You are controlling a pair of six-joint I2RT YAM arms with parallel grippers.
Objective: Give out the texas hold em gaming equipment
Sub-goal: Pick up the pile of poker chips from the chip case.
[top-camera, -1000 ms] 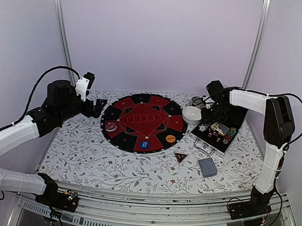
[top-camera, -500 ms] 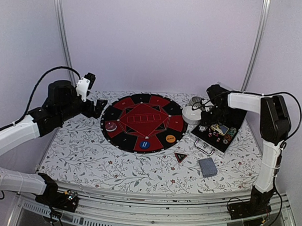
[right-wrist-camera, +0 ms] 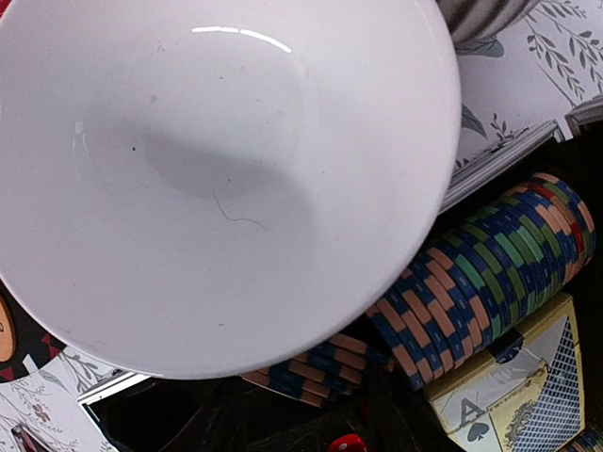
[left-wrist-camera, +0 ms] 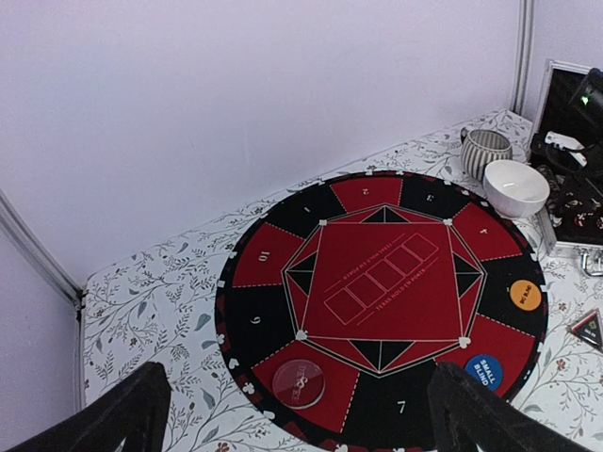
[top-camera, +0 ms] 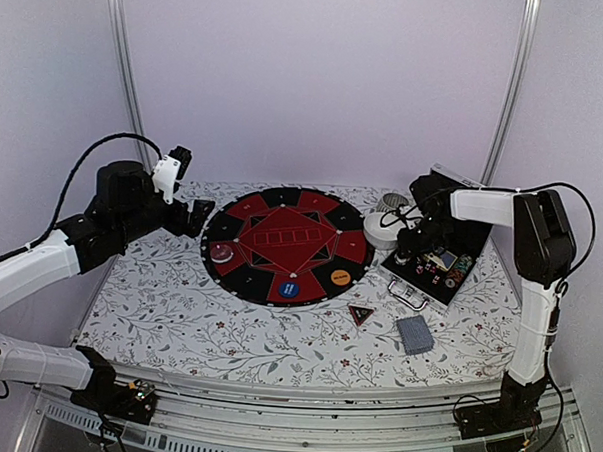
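Observation:
The round red-black poker mat (top-camera: 286,245) carries a clear red disc (top-camera: 221,253), a blue disc (top-camera: 290,286) and an orange disc (top-camera: 341,278). The black-red triangular marker (top-camera: 361,313) and the grey-blue cards (top-camera: 414,334) lie in front of it. My right gripper (top-camera: 406,253) is down in the black case (top-camera: 449,283). In the right wrist view its dark fingers stand apart on either side of a short stack of striped chips (right-wrist-camera: 320,363), beside a longer chip row (right-wrist-camera: 509,273). My left gripper (left-wrist-camera: 297,424) is open and empty above the mat's left edge.
The white bowl (top-camera: 381,230) stands right beside the case and fills the right wrist view (right-wrist-camera: 217,169). A ribbed grey cup (top-camera: 391,202) is behind it. A boxed card deck (right-wrist-camera: 513,395) and a red die (right-wrist-camera: 349,443) lie in the case.
My right gripper has moved a little left and down into the case, toward the bowl. The left arm has not moved.

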